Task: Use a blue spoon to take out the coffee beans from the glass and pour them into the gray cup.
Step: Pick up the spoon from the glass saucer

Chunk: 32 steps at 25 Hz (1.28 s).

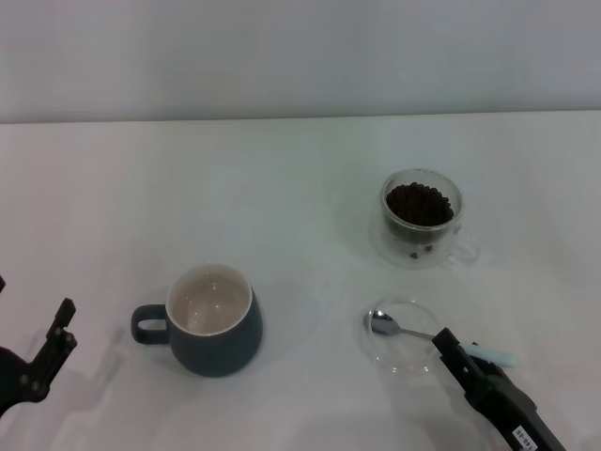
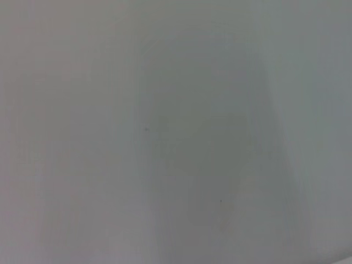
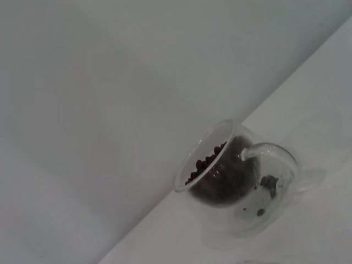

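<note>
right gripper (image 1: 449,345) sits low at the near right of the white table (image 1: 300,178), its black tip right over the stem of the blue spoon (image 1: 427,335); can't tell if the fingers are spread or pinching the stem. the spoon lies across a flat clear glass dish (image 1: 402,338), silver bowl pointing away to the gripper's left, pale blue handle end poking out just on the gripper's right side. left gripper (image 1: 58,331) is at the near left edge, well apart from everything, nothing between its fingers; it looks spread.

gray cup (image 1: 211,319) stands upright well to the left of the right gripper, between the two arms, loop handle facing the left gripper, cream inside showing.

farther out, beyond the dish and the right gripper, the glass (image 1: 423,218) stands upright with its small clear handle turned toward the right side. coffee beans (image 1: 420,203) fill its inner wall, a few loose ones lower down in the glass. right wrist view shows the glass (image 3: 236,176) and beans (image 3: 212,165) too. left wrist view shows almost only blank wall.
</note>
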Motion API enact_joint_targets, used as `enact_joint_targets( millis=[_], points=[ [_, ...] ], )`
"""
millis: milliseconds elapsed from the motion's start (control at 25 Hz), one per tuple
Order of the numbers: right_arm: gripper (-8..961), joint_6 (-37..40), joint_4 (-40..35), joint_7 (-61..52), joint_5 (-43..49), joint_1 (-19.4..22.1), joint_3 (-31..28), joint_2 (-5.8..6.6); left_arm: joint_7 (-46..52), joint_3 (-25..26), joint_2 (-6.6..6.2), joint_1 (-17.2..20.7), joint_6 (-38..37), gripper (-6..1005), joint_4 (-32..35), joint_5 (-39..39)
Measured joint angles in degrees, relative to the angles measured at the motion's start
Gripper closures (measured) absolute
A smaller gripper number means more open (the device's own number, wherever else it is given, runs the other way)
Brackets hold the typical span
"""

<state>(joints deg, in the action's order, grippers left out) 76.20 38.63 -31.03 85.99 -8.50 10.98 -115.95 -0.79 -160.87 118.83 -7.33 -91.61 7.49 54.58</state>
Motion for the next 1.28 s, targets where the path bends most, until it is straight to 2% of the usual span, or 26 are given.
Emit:
enact_joint_targets(
  millis=[520,1280],
  points=[
    [303,0.7,0.4,-0.1,0.1,0.1,-0.2,0.07,0.0,0.1,0.09,0.6,0.1,234,-0.4,0.0],
    [387,2.2,0.0,-2.4,-0.3,2.1,0.6,0.46,0.0,0.1,0.15,0.3,0.0,236,-0.4,0.0]
  ],
)
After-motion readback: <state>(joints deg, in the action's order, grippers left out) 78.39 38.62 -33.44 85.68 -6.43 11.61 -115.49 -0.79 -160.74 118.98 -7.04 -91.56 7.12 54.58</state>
